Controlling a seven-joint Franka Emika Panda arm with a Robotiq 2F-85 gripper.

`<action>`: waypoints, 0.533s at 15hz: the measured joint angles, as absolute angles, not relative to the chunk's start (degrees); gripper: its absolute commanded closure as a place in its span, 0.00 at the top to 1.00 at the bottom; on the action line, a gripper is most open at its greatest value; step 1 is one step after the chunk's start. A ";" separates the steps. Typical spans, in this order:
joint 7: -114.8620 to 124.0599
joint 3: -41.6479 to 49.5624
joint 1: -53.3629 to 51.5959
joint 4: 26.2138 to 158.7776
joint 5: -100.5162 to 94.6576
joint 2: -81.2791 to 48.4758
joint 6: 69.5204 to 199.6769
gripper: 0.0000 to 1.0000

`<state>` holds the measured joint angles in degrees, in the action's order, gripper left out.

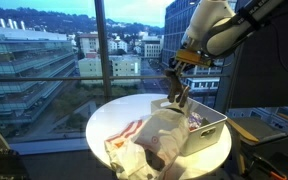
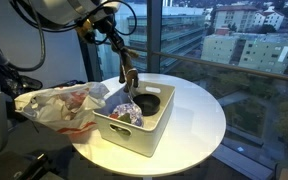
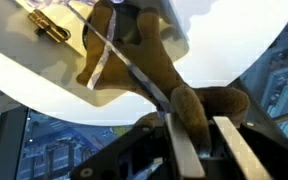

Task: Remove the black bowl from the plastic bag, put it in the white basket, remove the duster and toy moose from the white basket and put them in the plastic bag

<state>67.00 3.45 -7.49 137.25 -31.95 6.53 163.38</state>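
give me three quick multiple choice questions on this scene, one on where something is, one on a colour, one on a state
1. Where is the black bowl?
A) on the floor
B) in the white basket
C) on the window sill

2. What colour is the toy moose?
A) brown
B) green
C) white

3. What state is the gripper in?
A) open, holding nothing
B) shut on the toy moose
C) shut on the black bowl

Answers:
1 B: an exterior view shows the dark bowl sitting inside the basket's walls.
2 A: the wrist view shows its plush body plainly brown.
3 B: the wrist view shows the fingers clamped on the moose, and both exterior views show it hanging above the basket.
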 measured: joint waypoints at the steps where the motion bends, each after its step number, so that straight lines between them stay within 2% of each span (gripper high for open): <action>1: 67.31 3.89 -7.48 138.31 -30.64 6.53 166.40 0.03; 8: 61.90 6.18 -10.40 145.72 -13.32 1.74 177.20 0.03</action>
